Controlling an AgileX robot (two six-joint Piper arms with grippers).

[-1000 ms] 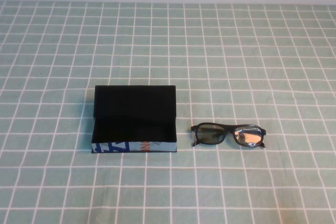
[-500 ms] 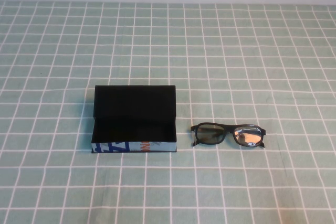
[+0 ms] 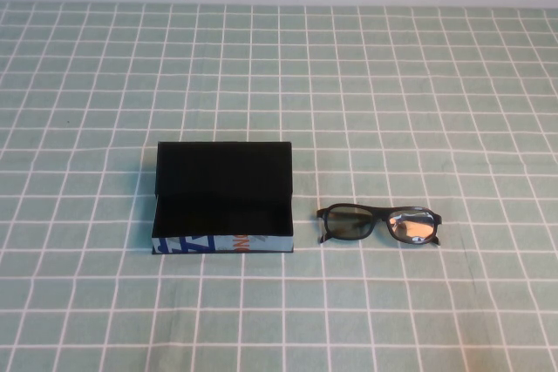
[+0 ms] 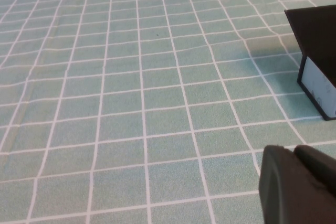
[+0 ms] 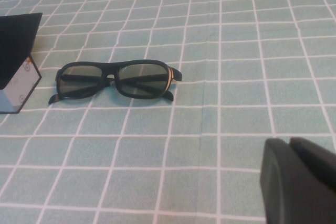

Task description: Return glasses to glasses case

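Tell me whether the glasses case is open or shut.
Open: the glasses case has its lid tilted back, showing an empty black interior; the glasses lie beside it.

The glasses (image 3: pixel 379 224) lie on open tabletop (image 3: pixel 392 84), approachable from above and every side but one. There, just beside them, the glasses case (image 3: pixel 224 200) stands with its raised lid (image 3: pixel 223 170) along the far edge.

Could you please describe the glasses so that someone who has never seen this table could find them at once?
On the green checked tablecloth sits an open black glasses case with a printed front. Just to the robot's right of it, apart from it, lie the glasses: folded, black, thick-framed, the only thing with shiny lenses.
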